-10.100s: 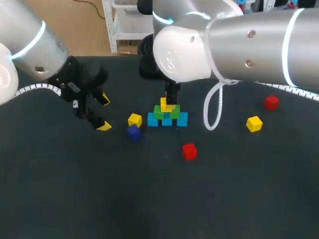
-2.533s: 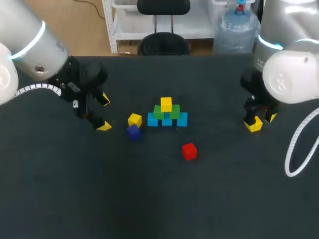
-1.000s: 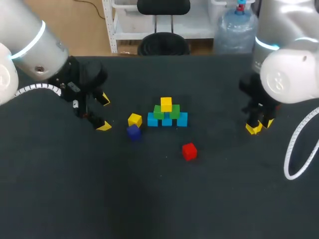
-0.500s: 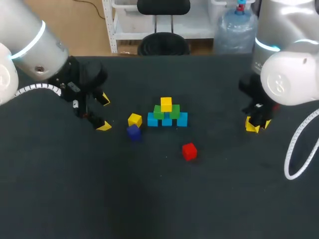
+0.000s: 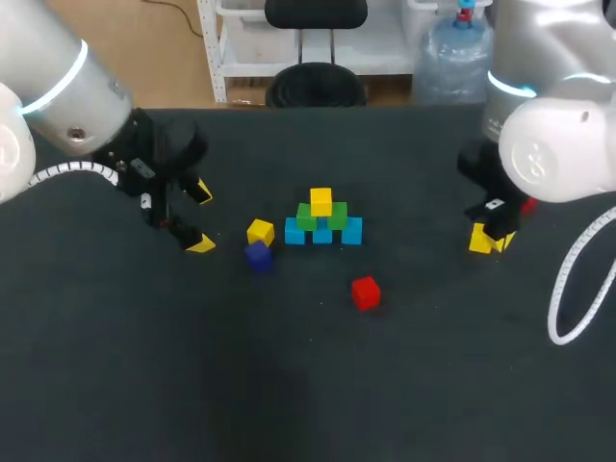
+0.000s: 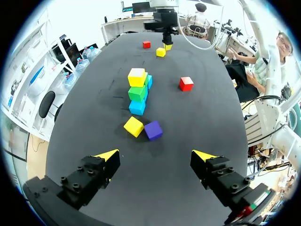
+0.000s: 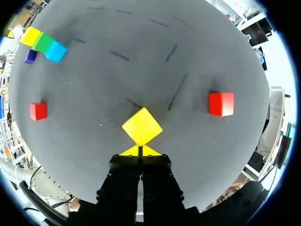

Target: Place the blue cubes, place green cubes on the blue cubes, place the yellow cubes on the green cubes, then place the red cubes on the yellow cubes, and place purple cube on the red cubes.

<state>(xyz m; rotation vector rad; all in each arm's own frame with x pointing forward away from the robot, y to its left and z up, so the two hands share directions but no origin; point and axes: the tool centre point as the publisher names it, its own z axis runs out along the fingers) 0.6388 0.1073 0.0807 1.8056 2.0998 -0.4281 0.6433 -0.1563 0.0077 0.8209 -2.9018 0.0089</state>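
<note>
Tiered stack of cubes (image 5: pixel 322 221) at mid-table. Just beside it, on the robot's left, two cubes touch: back cube (image 5: pixel 260 231) and front cube (image 5: pixel 257 255). Nearer the robot and slightly right of the stack lies a lone cube (image 5: pixel 365 293). Far right, an outlying cube (image 5: pixel 480 239) sits just ahead of the right gripper (image 5: pixel 500 241); a rear cube (image 5: pixel 526 205) lies beyond it.

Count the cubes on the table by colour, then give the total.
Blue cubes: 3
Green cubes: 2
Yellow cubes: 3
Red cubes: 2
Purple cube: 1
Total: 11
</note>
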